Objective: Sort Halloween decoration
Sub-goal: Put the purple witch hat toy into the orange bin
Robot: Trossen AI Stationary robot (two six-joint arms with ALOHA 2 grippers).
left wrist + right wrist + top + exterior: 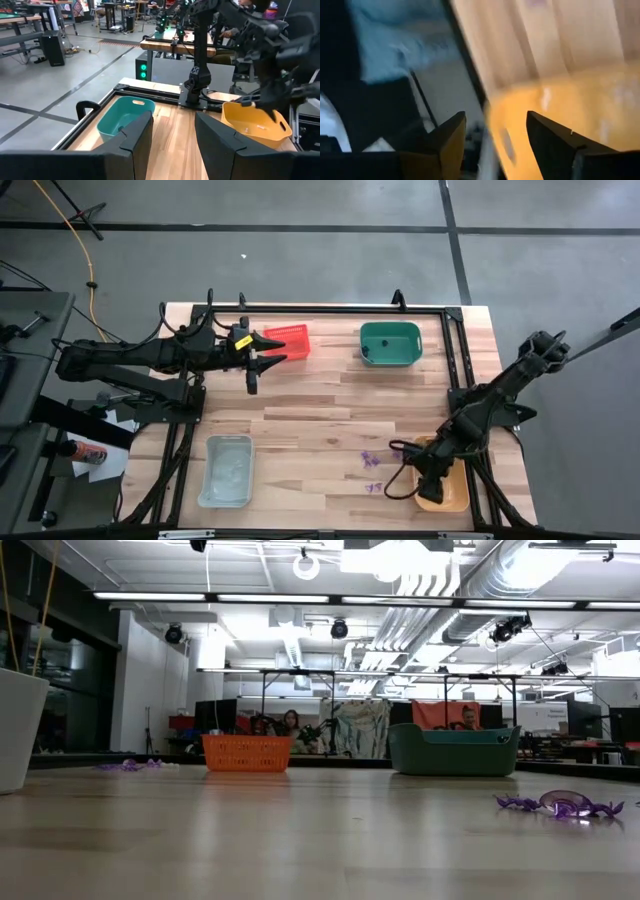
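Tiny purple spiky trinkets (370, 460) lie on the wooden table near the front right, one more (375, 488) closer to the front edge; the low view shows a cluster (560, 805) resting flat on the wood. My right gripper (432, 478) hangs open over the yellow bin (455, 492) at the front right corner, and in its wrist view the gripper (495, 135) has nothing between its fingers, with the yellow bin (570, 110) below. My left gripper (265, 352) waits open in the air beside the red bin (290, 340).
A green bin (390, 343) with a small dark spot inside stands at the far middle, and a clear bin (227, 470) at the front left. A black frame rail (452, 370) runs along the table's right side. Bare wood lies between the bins.
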